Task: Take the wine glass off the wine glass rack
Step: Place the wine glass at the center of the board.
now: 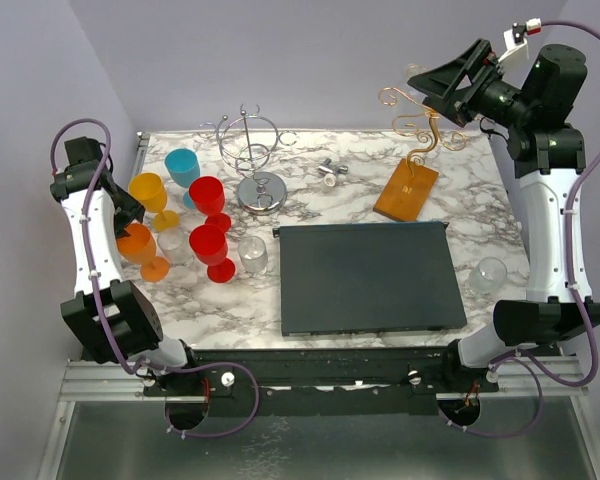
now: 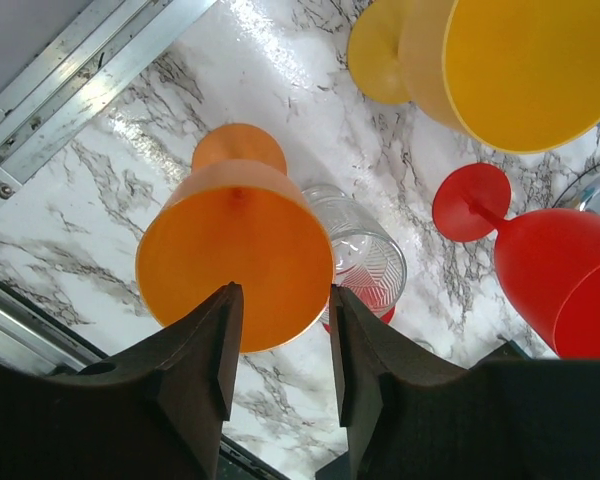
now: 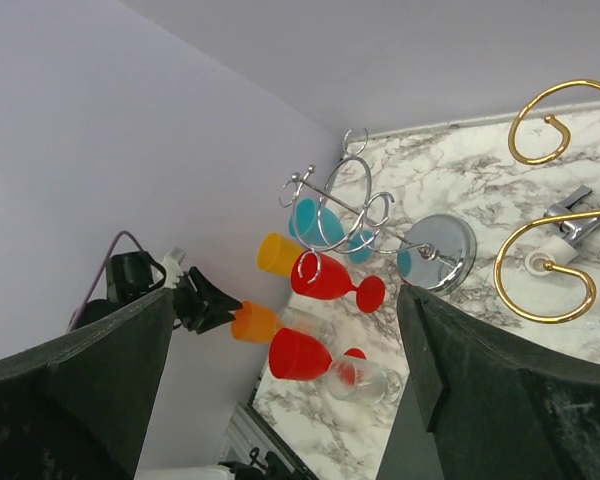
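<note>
Right gripper [image 3: 285,300]: high at the far right corner, fingers spread wide with nothing between them, facing past the gold hooks [image 3: 496,268] of the wine glass rack [image 1: 407,190]. You hold it at hook height because, as I judge it, a glass hung by its foot has to be met there and slid outward, not lifted from below. Wine glass rack: wooden base on the marble table [image 1: 480,215], just beyond the far right corner of the dark board [image 1: 365,275], stem rising toward that gripper. Wine glass: faintly made out on the upper gold hook in the top external view; clear glass against the pale wall is hard to see, so you should not take the hooks as bare. Clear glass [image 1: 488,275]: stands on the table near the right arm, well apart from the rack; whether it is the task's glass I cannot tell. Left gripper [image 2: 282,295]: fingers narrowly parted, holding nothing, over the orange goblet [image 2: 235,255] at the left, well apart from the rack, placed out of the way by my reading. Chrome stand [image 1: 255,165]: far centre, not your rack.
</note>
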Controlling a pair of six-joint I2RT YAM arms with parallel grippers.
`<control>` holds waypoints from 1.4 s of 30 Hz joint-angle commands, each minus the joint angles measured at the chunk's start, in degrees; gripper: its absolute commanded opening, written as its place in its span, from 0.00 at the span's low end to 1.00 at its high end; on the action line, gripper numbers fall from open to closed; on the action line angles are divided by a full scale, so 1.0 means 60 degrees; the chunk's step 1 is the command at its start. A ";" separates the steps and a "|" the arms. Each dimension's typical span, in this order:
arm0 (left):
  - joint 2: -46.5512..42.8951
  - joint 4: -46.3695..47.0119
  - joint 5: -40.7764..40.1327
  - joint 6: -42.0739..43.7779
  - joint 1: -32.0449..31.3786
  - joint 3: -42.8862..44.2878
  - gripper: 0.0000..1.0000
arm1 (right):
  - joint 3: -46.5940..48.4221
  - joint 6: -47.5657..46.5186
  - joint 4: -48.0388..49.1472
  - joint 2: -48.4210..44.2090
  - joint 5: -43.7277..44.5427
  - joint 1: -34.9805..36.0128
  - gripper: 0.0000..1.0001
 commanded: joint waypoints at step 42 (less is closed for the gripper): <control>0.1185 0.2624 0.0100 -0.0791 -0.7382 0.5398 0.80 | 0.2126 -0.1229 -0.1430 0.0641 0.3964 -0.0584 1.00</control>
